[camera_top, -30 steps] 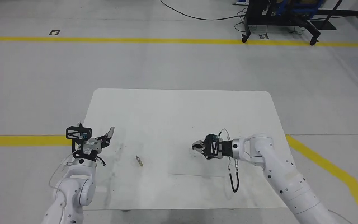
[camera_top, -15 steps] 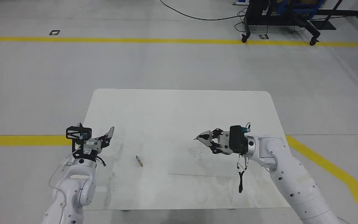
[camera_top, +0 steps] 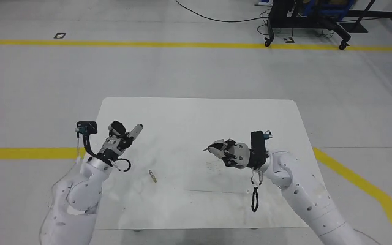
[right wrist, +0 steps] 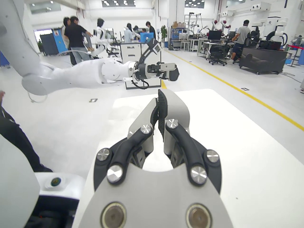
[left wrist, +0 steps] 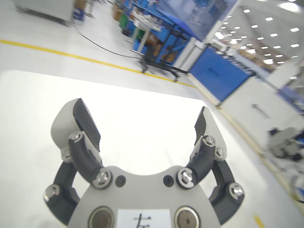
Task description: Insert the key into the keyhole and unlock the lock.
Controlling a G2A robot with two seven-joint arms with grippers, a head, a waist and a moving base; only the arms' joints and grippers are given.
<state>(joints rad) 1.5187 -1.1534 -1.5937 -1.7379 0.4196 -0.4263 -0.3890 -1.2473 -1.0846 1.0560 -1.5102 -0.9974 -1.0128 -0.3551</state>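
**A:** Where does the lock lie from the jaws?

**B:** The small slim piece I take for the lock (camera_top: 151,176) lies flat on the white table (camera_top: 184,113). It is between the two grippers, lower than both and on the robot's side of them. It is nearer the left gripper (left wrist: 141,107), whose jaws are spread wide with nothing between them.

**A:** And the other one?

**B:** The right gripper (right wrist: 160,96) has its pads pressed together, and I see a small thin thing, likely the key, pinched in them. It is farther from the lock and aims across toward the left gripper.

**A:** How does the lock's long axis run?

**B:** Slantwise to the table's edges, and roughly crosswise to the way the left jaws point. Those jaws tilt up and away over the far half of the table. I'd judge the wrist must tip down and come back toward the robot before the pads can straddle the lock.

**A:** What about the surface and the room?

**B:** The top is smooth and hard, so a small slim lock will probably be fiddly to lift. Around the table is pale floor with a yellow line (camera_top: 184,44), and a dark wheeled cart (camera_top: 306,18) stands well apart.
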